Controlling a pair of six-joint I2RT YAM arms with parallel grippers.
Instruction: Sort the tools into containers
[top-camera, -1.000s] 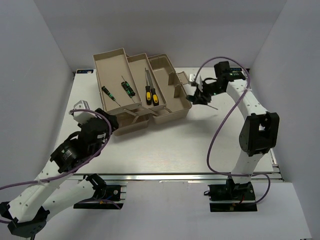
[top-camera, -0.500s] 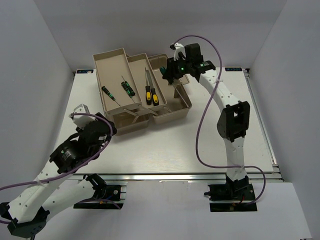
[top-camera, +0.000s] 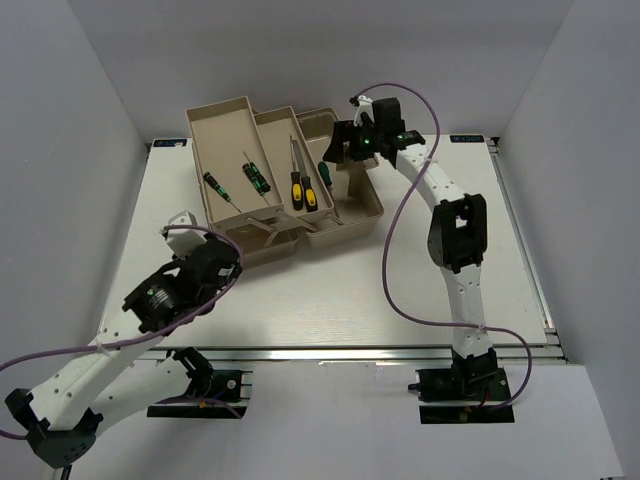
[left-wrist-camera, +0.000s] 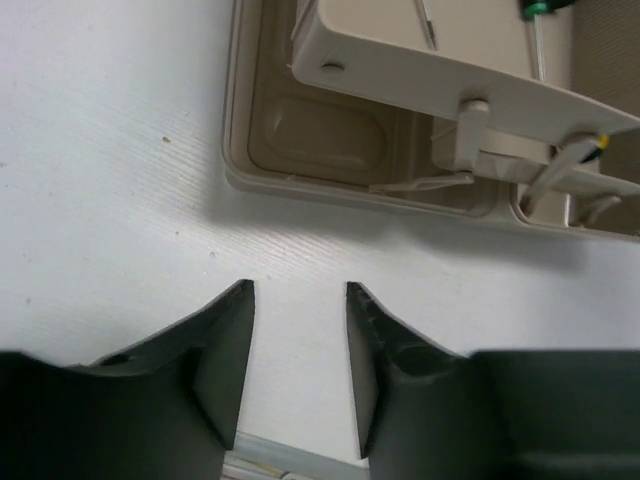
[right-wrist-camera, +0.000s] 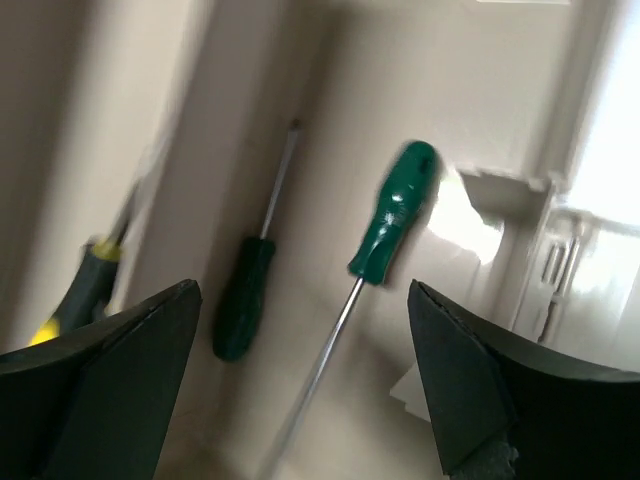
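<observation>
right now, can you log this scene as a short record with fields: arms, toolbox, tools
left jaws: open, empty, over the white table just short of the toolbox
right jaws: wide open, empty, above the toolbox's right compartment
container: beige plastic fold-out toolbox, tiers spread open
below right jaws: bright green-handled screwdriver and dark green-handled screwdriver, side by side, touching neither jaw
other tiers: green-and-black screwdriver; short dark driver; yellow-and-black-handled tools
note: right wrist view blurred

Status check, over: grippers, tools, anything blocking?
Left gripper open, empty, over table. Right gripper open above toolbox; green screwdriver loose below it, inside right compartment. No obstruction seen.
</observation>
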